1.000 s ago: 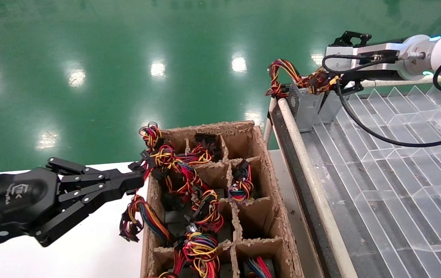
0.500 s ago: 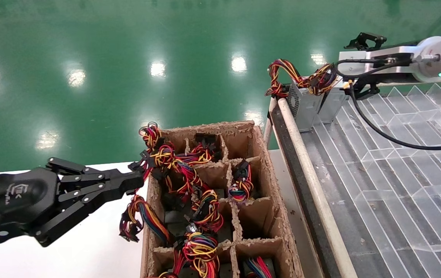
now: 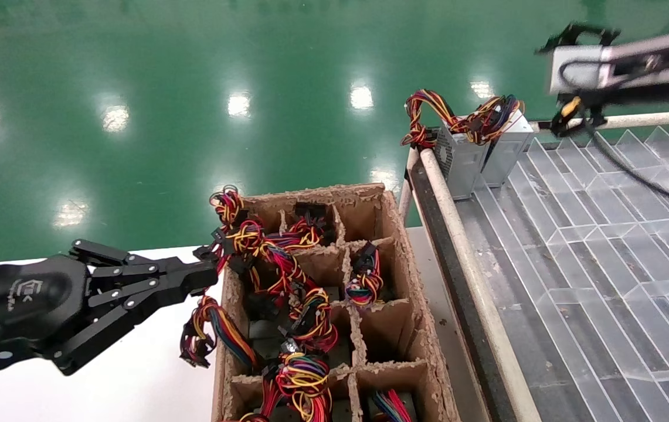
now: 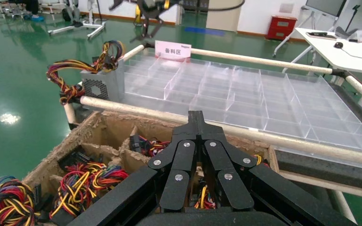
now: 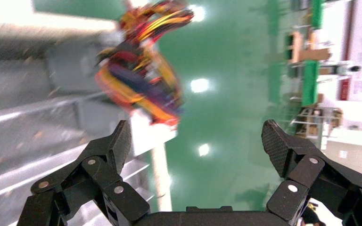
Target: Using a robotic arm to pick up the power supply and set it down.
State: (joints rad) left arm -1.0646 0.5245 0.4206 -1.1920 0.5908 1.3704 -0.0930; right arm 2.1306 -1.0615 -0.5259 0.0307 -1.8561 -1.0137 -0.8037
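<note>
Power supply (image 3: 507, 149) stands at the tray's (image 3: 604, 246) far corner, touching a vented unit (image 3: 457, 161). Right gripper (image 5: 195, 141) gapes empty above; left gripper (image 3: 193, 281) (pinched together) idles. Its draped wires could snag, tipping it.

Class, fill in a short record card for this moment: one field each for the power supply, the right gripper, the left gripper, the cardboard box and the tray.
power supply: upright in the tray's far corner, beside a vented grey box
right gripper: open, empty, apart from the power supply
left gripper: shut, parked beside the cardboard box
cardboard box: divided into compartments, several holding units with colourful wires
tray: clear, divided into compartments
</note>
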